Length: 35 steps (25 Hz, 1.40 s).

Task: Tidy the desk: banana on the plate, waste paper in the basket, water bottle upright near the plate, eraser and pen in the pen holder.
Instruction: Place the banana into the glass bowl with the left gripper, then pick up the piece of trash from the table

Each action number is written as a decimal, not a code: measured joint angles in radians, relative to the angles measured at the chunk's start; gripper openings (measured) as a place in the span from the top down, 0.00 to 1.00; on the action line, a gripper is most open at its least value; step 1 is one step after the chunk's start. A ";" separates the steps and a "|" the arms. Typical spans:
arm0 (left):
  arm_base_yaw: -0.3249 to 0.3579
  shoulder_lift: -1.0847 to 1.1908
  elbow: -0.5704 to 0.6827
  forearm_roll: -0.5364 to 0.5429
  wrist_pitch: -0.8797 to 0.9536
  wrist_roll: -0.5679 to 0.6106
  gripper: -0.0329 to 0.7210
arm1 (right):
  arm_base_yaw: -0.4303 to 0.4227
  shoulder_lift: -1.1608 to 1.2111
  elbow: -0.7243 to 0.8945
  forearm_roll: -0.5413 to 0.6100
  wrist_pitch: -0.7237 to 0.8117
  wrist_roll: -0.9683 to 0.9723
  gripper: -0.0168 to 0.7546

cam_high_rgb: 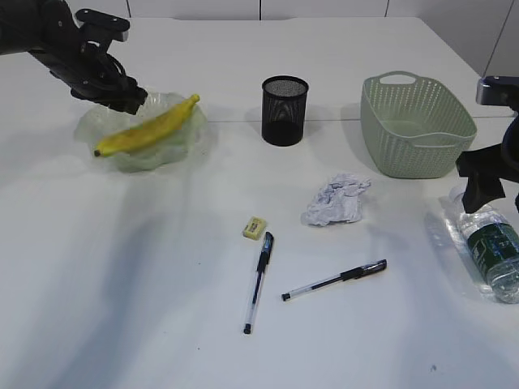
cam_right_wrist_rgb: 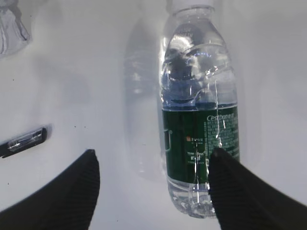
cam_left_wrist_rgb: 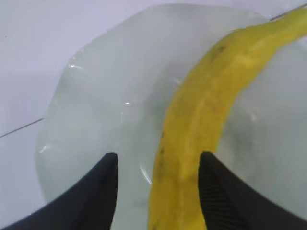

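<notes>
The yellow banana point(cam_high_rgb: 150, 128) lies across the pale green plate point(cam_high_rgb: 134, 154) at the far left of the desk point(cam_high_rgb: 122, 284). My left gripper point(cam_high_rgb: 128, 97) hovers over the plate's back rim. In the left wrist view its jaws point(cam_left_wrist_rgb: 158, 155) stand open around the banana point(cam_left_wrist_rgb: 201, 110): the right finger is next to it, the left one apart. The water bottle point(cam_high_rgb: 493, 251) lies on its side at the right edge. My right gripper point(cam_high_rgb: 477, 193) hangs open just above it, and the bottle point(cam_right_wrist_rgb: 199, 110) lies by the right finger point(cam_right_wrist_rgb: 240, 191).
The black mesh pen holder point(cam_high_rgb: 285, 109) stands at the back middle, with the grey-green basket point(cam_high_rgb: 418, 121) to its right. Crumpled waste paper point(cam_high_rgb: 336, 200) lies in the middle. In front of it are the eraser point(cam_high_rgb: 255, 228) and two pens point(cam_high_rgb: 259, 279) point(cam_high_rgb: 334, 280).
</notes>
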 joint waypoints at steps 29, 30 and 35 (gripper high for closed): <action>0.000 -0.076 0.000 -0.020 0.095 -0.002 0.40 | 0.000 0.094 -0.010 0.558 -0.152 -0.225 0.29; 0.000 -0.078 0.000 -0.020 0.100 -0.002 0.40 | 0.000 0.110 -0.020 0.580 -0.152 -0.255 0.29; 0.000 -0.087 0.000 -0.020 0.132 -0.002 0.40 | 0.016 0.159 -0.117 0.628 -0.152 -0.355 0.29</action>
